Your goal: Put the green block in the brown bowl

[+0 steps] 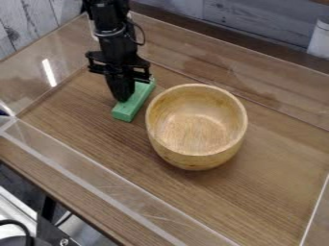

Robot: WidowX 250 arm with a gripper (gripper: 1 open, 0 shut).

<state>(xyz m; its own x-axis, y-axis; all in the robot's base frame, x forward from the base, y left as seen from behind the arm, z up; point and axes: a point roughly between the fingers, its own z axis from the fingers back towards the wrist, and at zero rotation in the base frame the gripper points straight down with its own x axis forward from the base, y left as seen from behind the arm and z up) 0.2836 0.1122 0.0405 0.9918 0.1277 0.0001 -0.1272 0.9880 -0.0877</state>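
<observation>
Gripper (123, 93): pointing down, fingers shut just above the far end of the green block (131, 100), which is lying on the table just left of the brown bowl (195, 125). Risk: the off-centre grip is inviting the block to pivot or slip during lifting.

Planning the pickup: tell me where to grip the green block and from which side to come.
Grip the green block across its narrow width, near the far end, coming straight down from above. It lies flat on the table as a long thin bar, so its long sides suit the jaws. The gripper is already shut just above that end, pointing down, beside the bowl.
</observation>
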